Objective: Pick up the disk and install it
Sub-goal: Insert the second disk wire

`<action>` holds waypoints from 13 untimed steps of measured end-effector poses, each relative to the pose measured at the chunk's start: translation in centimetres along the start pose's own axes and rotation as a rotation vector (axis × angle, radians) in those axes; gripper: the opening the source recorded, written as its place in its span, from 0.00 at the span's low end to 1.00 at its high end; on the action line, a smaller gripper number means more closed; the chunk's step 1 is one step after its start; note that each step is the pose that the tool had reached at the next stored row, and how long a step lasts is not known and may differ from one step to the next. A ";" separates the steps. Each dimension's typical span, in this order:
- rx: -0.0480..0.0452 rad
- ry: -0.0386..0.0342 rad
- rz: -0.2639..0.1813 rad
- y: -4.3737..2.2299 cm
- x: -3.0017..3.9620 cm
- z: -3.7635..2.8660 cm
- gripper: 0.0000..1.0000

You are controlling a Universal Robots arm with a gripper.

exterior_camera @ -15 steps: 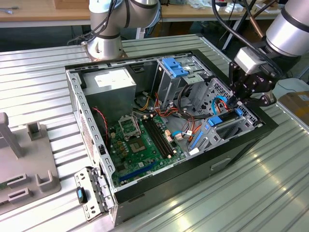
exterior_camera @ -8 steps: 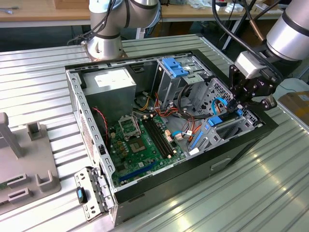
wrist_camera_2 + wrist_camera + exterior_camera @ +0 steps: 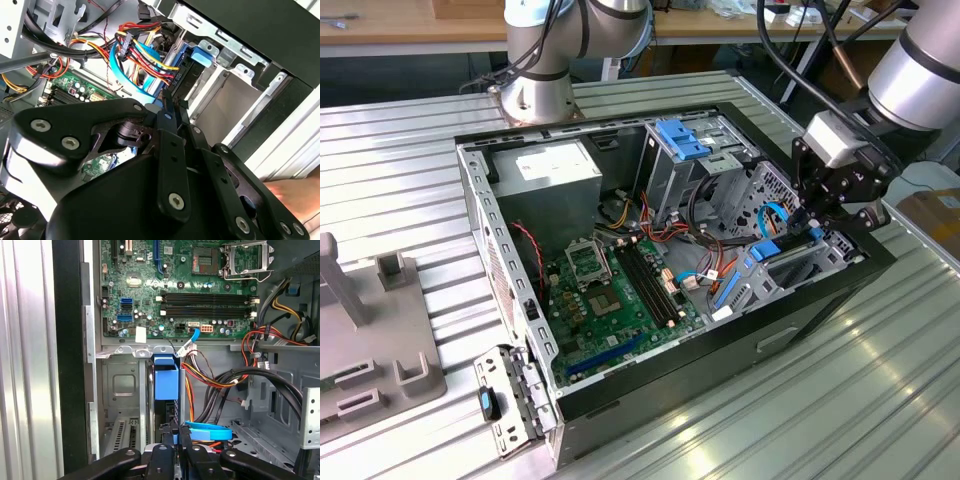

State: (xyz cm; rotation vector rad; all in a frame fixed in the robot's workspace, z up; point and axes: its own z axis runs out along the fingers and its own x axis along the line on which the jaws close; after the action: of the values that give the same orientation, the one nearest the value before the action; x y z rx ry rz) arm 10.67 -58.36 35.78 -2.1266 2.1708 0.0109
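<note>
The disk point(image 3: 166, 382) stands on edge in the drive bay at the front corner of the open computer case point(image 3: 510, 260), its blue carrier end facing the motherboard. In the second wrist view the disk point(image 3: 186, 75) is a dark slab with a blue rail and tab, sitting in the grey metal bay. In the exterior view the disk point(image 3: 767, 250) lies just below my gripper point(image 3: 812, 218). The gripper point(image 3: 178, 429) is shut, its fingers side by side, and its tips point(image 3: 168, 104) rest at the disk's near edge. I see nothing between them.
A flat blue cable point(image 3: 210, 430) and red, yellow and black wire bundles point(image 3: 260, 345) crowd the bay beside the gripper. The motherboard point(image 3: 620, 290), power supply point(image 3: 555, 165) and a blue-latched cage point(image 3: 682, 138) fill the case. A grey fixture point(image 3: 370, 340) sits on the ribbed table at the exterior view's left.
</note>
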 end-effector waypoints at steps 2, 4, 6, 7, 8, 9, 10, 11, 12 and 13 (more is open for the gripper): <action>0.0000 0.0003 0.000 0.00 0.00 0.00 0.16; 0.0000 0.0001 0.000 0.00 -0.01 0.07 0.16; -0.0001 0.0003 -0.001 0.00 -0.01 0.08 0.16; -0.0001 0.0002 -0.001 -0.07 -0.05 0.09 0.16; -0.0001 0.0003 -0.001 -0.11 -0.13 0.09 0.16; -0.0001 0.0002 -0.001 -0.11 -0.15 0.09 0.16; 0.0000 0.0003 -0.001 -0.11 -0.14 0.11 0.16; -0.0001 0.0001 -0.001 -0.10 -0.14 0.22 0.16; 0.0000 0.0002 -0.001 -0.10 -0.13 0.27 0.16; -0.0001 0.0002 -0.001 -0.10 -0.13 0.34 0.16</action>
State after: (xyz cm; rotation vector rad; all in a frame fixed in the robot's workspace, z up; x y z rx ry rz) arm 10.80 -58.21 35.46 -2.1274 2.1702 0.0108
